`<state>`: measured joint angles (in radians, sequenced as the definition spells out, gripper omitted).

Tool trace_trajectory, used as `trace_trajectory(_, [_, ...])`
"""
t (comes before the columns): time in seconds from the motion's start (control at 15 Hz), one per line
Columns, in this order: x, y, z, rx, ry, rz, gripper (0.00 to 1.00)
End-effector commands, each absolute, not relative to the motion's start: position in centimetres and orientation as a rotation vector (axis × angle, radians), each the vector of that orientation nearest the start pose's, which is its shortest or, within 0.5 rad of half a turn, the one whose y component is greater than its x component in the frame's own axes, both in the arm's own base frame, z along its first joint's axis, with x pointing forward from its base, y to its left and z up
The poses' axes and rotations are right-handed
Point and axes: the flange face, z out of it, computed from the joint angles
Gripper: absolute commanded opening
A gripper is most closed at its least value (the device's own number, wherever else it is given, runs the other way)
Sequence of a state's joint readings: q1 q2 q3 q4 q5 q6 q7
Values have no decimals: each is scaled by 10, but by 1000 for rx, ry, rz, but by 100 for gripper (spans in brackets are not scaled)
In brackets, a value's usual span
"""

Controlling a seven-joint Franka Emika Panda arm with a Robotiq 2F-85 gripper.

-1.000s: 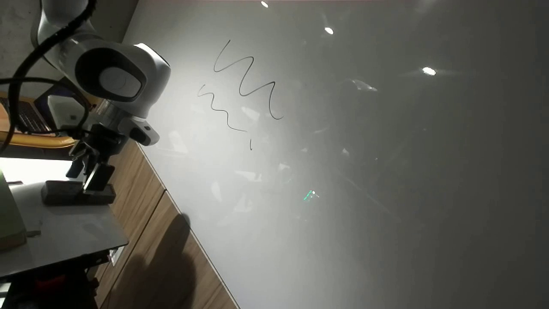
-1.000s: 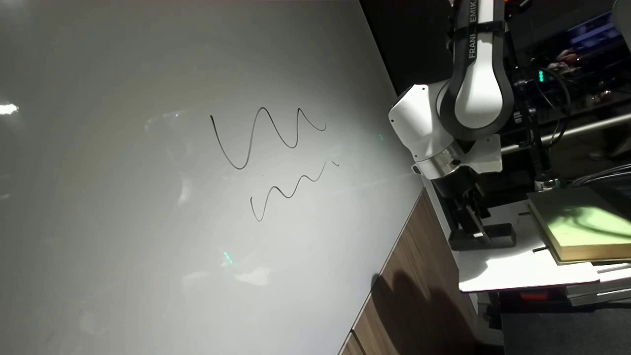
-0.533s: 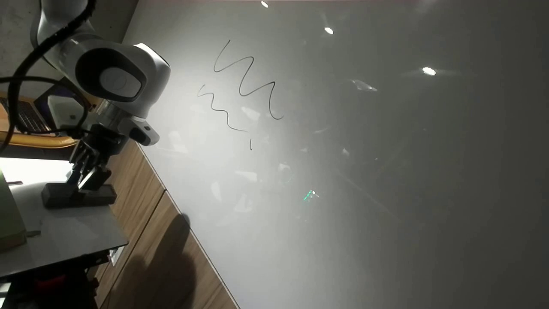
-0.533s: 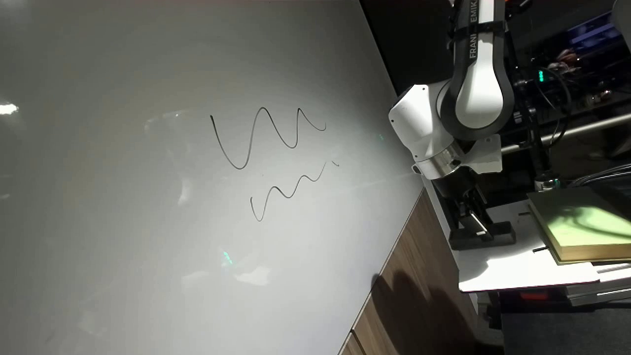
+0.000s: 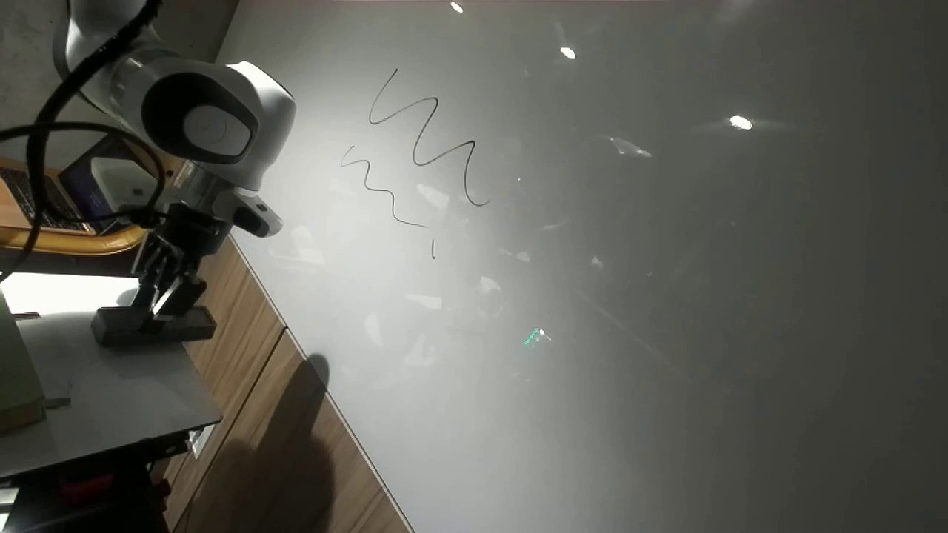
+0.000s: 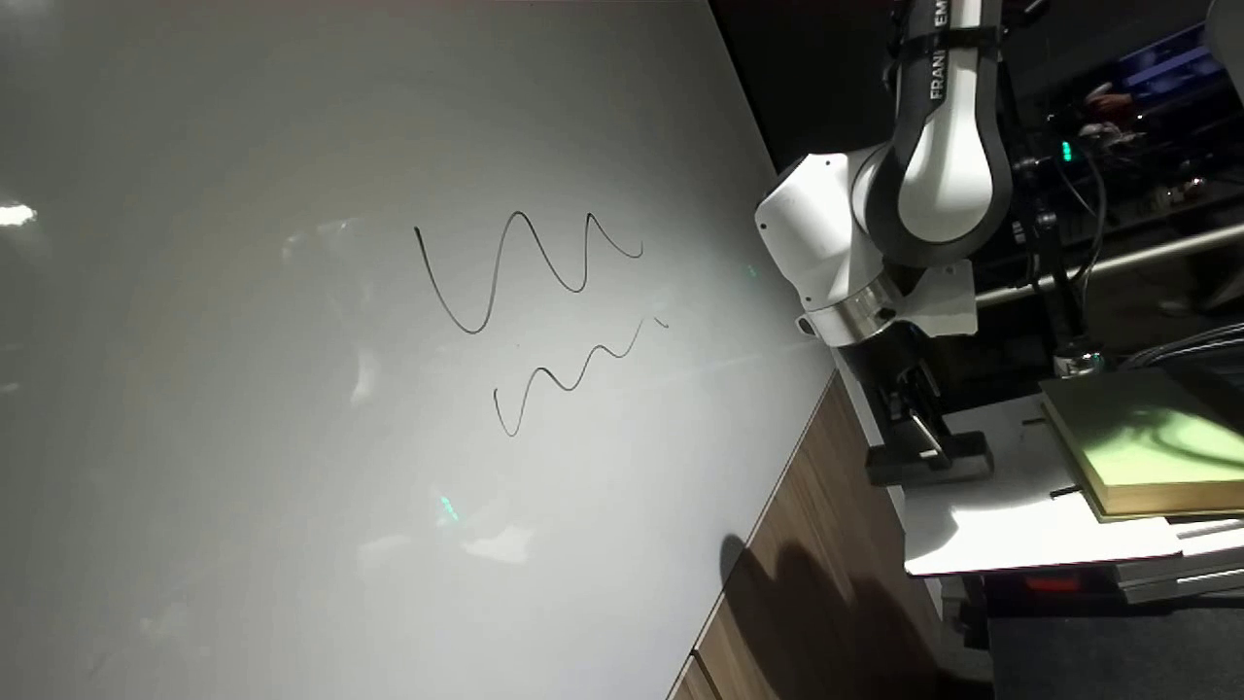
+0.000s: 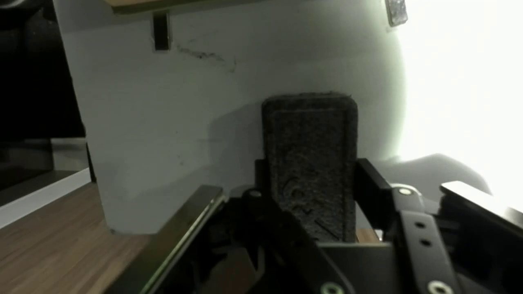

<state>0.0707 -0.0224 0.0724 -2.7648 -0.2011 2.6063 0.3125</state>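
Over the edge of the pale bench [image 5: 126, 392], the pincer [image 7: 310, 179] is pinching a dark grey block [image 7: 309, 134], its two fingers [image 7: 369, 190] pressing in on the block's long sides. From where I'm standing, one end of the block is jutting past the bench's edge, on the side of the whiteboard [image 5: 666, 296], and both exterior views are showing it so; whether its underside is touching the bench, I can't tell. The wrist view is showing its rough top face-on. The arm [image 6: 948, 180] is hanging down from above, with a black cable [image 5: 55, 100] looping beside it. A green book [image 6: 1152, 433] is lying on the bench, apart from the block, and a small dark tab [image 7: 162, 32] is sitting just by the book's edge; one part of the bench is gleaming bright white. The whiteboard is bearing two thin black squiggles [image 6: 518, 213], the larger running above the smaller, and a short tick [image 6: 661, 323] is sitting just off one end of the smaller. Below the whiteboard, a dark shadow [image 5: 285, 444] is spreading over wood panels [image 5: 238, 318]. Behind the arm, in an exterior view, a laptop [image 5: 61, 200] is sitting open.
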Motion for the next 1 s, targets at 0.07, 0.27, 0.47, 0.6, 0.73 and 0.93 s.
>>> trace_trajectory(0.07, [380,82,288,-3343,-115,-31,28])
trace_trajectory(0.27, [399,107,356,-3386,-204,-229,28])
trace_trajectory(0.47, [428,143,426,-3369,-280,-447,28])
trace_trajectory(0.6, [445,174,468,-3333,-343,-599,28])
trace_trajectory(0.73, [457,211,507,-3279,-414,-744,28])
trace_trajectory(0.93, [456,272,559,-3186,-539,-969,28])
